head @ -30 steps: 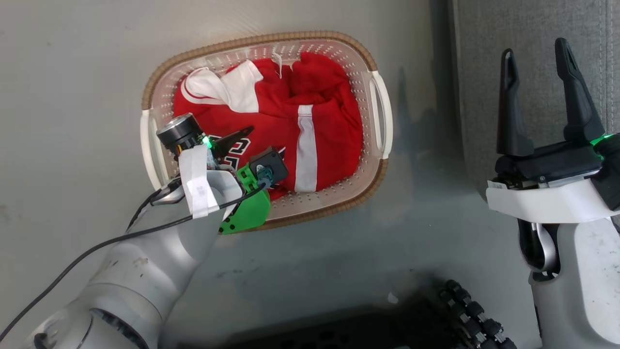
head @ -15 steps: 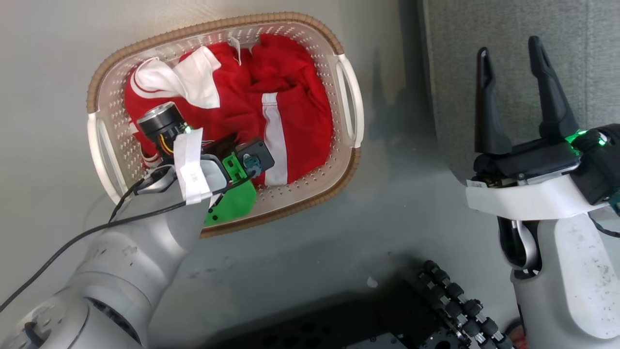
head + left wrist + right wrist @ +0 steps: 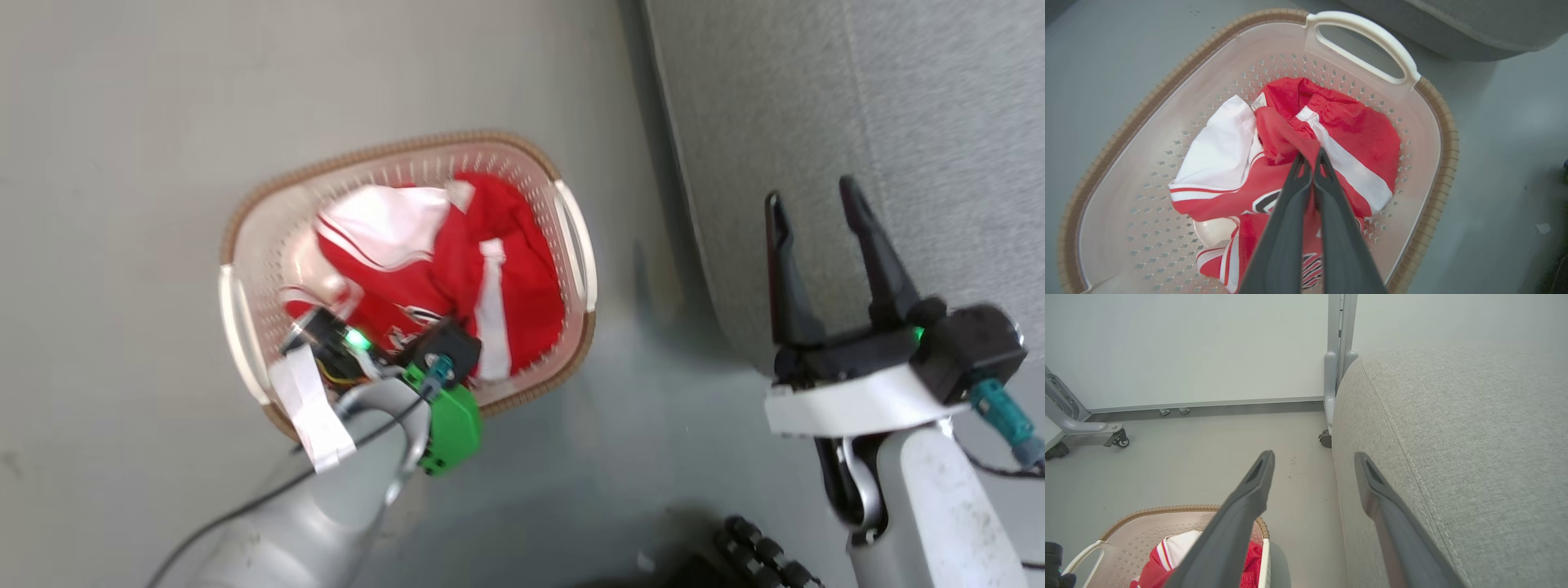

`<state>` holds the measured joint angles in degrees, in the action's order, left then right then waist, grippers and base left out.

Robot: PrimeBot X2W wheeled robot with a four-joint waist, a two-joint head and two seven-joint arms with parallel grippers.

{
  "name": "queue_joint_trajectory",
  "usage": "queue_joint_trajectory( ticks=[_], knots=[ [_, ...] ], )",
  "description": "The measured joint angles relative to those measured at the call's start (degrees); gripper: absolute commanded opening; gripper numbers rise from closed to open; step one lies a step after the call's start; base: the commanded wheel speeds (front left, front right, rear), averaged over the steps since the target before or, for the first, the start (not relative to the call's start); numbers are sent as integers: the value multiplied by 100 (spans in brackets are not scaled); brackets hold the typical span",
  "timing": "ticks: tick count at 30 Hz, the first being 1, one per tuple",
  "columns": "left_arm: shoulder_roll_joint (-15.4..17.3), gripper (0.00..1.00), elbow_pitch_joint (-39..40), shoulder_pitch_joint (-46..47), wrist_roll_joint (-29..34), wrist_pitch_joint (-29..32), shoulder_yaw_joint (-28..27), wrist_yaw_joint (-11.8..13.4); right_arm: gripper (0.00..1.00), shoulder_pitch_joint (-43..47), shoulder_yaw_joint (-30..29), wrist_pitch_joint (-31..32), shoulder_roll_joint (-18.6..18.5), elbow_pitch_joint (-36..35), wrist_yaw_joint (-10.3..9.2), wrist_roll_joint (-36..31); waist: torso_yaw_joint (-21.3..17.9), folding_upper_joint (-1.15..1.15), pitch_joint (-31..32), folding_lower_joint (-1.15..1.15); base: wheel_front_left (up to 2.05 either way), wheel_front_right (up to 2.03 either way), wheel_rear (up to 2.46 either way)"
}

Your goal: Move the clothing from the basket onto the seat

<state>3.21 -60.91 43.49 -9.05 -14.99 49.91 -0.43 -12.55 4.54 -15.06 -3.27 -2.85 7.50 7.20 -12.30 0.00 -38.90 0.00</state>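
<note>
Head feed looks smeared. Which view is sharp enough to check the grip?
Head view: motion-blurred, basket rim and perforations smeared. Left wrist view: clothing sharp, left gripper slightly soft but pinching a red fold. Right wrist view: seat stitching crisp, right gripper open, near-lens blur.

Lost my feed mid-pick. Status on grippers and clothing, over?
Left gripper shut on clothing, in the basket. Right gripper open, by the seat. Nothing seen blocking the way across.
</note>
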Motion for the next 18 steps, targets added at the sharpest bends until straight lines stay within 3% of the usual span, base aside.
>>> queue_joint_trajectory(
  ticks=[9,18],
  knots=[
    [332,0,2282,-1649,-280,-13,-768,500,100,949,110,1,23,241,-1,-37,192,0,1434,0,0,0,0],
    [430,0,3751,-2781,-318,-13,-1546,599,100,1650,224,1,25,339,-1,-42,343,0,2879,-1,0,0,0]
  ],
)
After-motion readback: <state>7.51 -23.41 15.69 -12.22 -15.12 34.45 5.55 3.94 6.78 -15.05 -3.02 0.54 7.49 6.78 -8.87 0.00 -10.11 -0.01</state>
